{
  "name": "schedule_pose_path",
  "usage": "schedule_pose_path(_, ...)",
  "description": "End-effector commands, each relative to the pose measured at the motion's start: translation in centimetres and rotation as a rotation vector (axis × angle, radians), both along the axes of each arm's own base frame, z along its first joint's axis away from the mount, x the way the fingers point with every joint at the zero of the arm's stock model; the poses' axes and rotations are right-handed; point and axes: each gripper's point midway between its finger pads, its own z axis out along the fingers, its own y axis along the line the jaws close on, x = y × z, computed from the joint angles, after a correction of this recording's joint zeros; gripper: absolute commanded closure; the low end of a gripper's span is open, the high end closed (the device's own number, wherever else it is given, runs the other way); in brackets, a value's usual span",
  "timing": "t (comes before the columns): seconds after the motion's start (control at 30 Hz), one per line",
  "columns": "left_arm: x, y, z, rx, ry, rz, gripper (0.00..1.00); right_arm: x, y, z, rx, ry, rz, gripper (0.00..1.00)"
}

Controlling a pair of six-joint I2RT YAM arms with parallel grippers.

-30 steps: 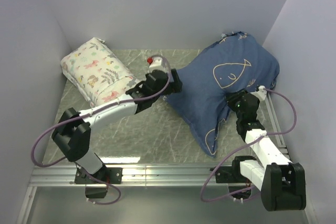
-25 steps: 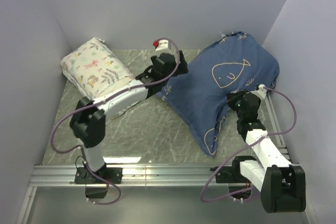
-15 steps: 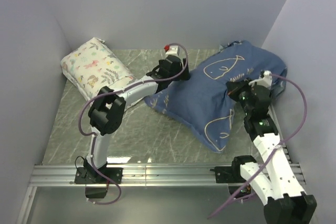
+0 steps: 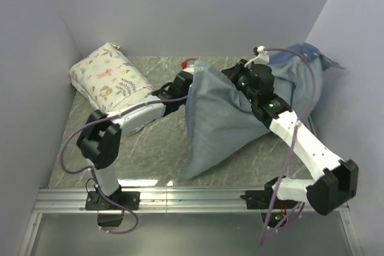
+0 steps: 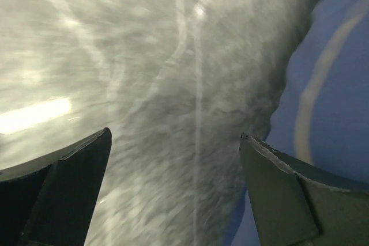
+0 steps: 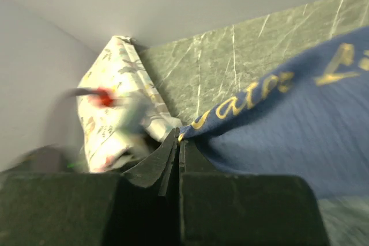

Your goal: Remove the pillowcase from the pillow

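From above, the right claw (image 4: 233,77) is clamped on the pillowcase (image 4: 216,118). It holds the pillowcase raised over the tabletop (image 4: 150,148), pale inner side out, with the fabric sagging toward the near edge. The left claw (image 4: 185,83) sits at the fabric's left edge, with a floral pillow (image 4: 108,82) at far left.

In the left wrist view, its fingers (image 5: 69,182) are spread wide over blurred tabletop, with navy pillowcase (image 5: 340,84) to the right.

In the right wrist view, the fingers (image 6: 155,165) are pressed together, pinching the navy hem.
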Motion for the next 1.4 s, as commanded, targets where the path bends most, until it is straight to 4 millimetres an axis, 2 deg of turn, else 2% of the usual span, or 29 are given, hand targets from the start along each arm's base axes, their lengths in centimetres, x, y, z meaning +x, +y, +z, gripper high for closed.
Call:
schedule_pose_path(0.0,-0.1,2.2,11.1,-0.134,-0.160,0.095,0.01,3.5,0.1,1.1,0.052,-0.078,-0.075,1.00)
schedule_pose_path(0.07,-0.2,4.9,13.6,-0.144,-0.181,0.189,0.01,4.3,0.3,0.0,0.059,-0.060,-0.076,1.00)
schedule_pose_path(0.1,0.4,6.8,14.8,-0.140,-0.204,0.265,0.01,4.9,0.9,-1.4,0.054,-0.027,-0.061,1.00)
schedule_pose_path(0.17,0.1,9.1,17.4,-0.159,-0.240,0.328,0.00,5.8,1.1,-2.6,0.065,0.006,-0.054,1.00)
schedule_pose_path(0.2,0.4,10.9,18.4,-0.145,-0.274,0.404,0.01,6.4,1.6,-3.9,0.063,0.037,-0.035,1.00)
schedule_pose_path(0.23,-0.2,12.3,20.3,-0.158,-0.312,0.436,0.01,6.9,1.8,-4.3,0.073,0.046,-0.030,1.00)
schedule_pose_path(0.33,-1.4,15.2,23.3,-0.182,-0.382,0.498,0.01,8.3,2.2,-6.4,0.061,0.101,-0.017,1.00)
schedule_pose_path(0.37,-1.8,15.6,23.7,-0.177,-0.388,0.495,0.01,8.8,2.1,-6.2,0.067,0.103,-0.016,1.00)
schedule_pose_path(0.4,-2.2,15.6,24.0,-0.181,-0.392,0.483,0.01,9.3,2.4,-7.2,0.066,0.126,-0.009,1.00)
schedule_pose_path(0.43,-2.9,15.5,24.4,-0.193,-0.394,0.451,0.01,9.6,2.4,-7.4,0.070,0.131,-0.009,1.00)
schedule_pose_path(0.47,-3.4,15.3,24.3,-0.185,-0.391,0.423,0.01,9.8,2.9,-7.3,0.076,0.136,0.013,1.00)
schedule_pose_path(0.53,-4.3,15.0,22.3,-0.159,-0.350,0.374,0.01,10.1,2.8,-7.3,0.072,0.141,0.013,1.00)
schedule_pose_path(0.57,-4.9,14.1,21.3,-0.164,-0.321,0.315,0.01,10.3,2.9,-6.9,0.071,0.136,0.011,1.00)
schedule_pose_path(0.6,-5.5,13.4,18.7,-0.145,-0.280,0.277,0.01,10.4,2.8,-6.9,0.069,0.137,0.008,1.00)
schedule_pose_path(0.67,-7.1,12.0,17.2,-0.191,-0.245,0.198,0.01,10.5,2.7,-6.6,0.059,0.136,0.005,1.00)
schedule_pose_path(0.7,-8.2,11.4,14.2,-0.172,-0.201,0.166,0.01,10.7,2.8,-6.3,0.060,0.132,0.006,1.00)
schedule_pose_path(0.73,-8.8,10.8,14.8,-0.223,-0.228,0.141,0.01,10.7,2.8,-6.2,0.061,0.131,0.007,1.00)
schedule_pose_path(0.77,-9.4,10.5,14.2,-0.246,-0.215,0.131,0.01,10.7,3.0,-6.1,0.062,0.130,0.016,1.00)
schedule_pose_path(0.8,-10.3,10.1,12.3,-0.242,-0.192,0.099,0.01,10.8,3.0,-6.0,0.061,0.130,0.020,1.00)
schedule_pose_path(0.83,-10.9,9.8,13.4,-0.295,-0.231,0.077,0.01,10.8,3.0,-6.1,0.057,0.135,0.022,1.00)
schedule_pose_path(0.87,-11.3,9.6,13.3,-0.324,-0.232,0.063,0.01,10.8,3.1,-6.1,0.056,0.134,0.023,1.00)
schedule_pose_path(0.9,-12.1,9.4,11.8,-0.332,-0.207,0.037,0.01,10.8,3.2,-6.4,0.053,0.138,0.028,1.00)
schedule_pose_path(0.97,-12.7,9.0,12.7,-0.405,-0.229,0.005,0.01,10.9,3.2,-6.6,0.049,0.143,0.028,1.00)
schedule_pose_path(1.0,-12.9,8.9,11.9,-0.405,-0.217,0.003,0.01,10.9,3.3,-6.8,0.048,0.147,0.033,1.00)
schedule_pose_path(1.13,-14.5,8.1,12.7,-0.486,-0.233,-0.067,0.01,10.9,3.5,-6.9,0.044,0.154,0.044,1.00)
schedule_pose_path(1.2,-14.7,7.6,12.7,-0.503,-0.233,-0.083,0.01,11.0,3.6,-6.7,0.045,0.151,0.046,1.00)
schedule_pose_path(1.3,-13.8,6.6,11.1,-0.455,-0.207,-0.075,0.01,11.2,3.5,-6.3,0.044,0.149,0.045,1.00)
schedule_pose_path(1.33,-13.2,6.1,9.6,-0.425,-0.183,-0.067,0.01,11.1,3.6,-6.4,0.042,0.153,0.051,1.00)
schedule_pose_path(1.37,-12.7,6.1,9.1,-0.409,-0.177,-0.049,0.01,11.2,3.7,-6.0,0.042,0.149,0.053,1.00)
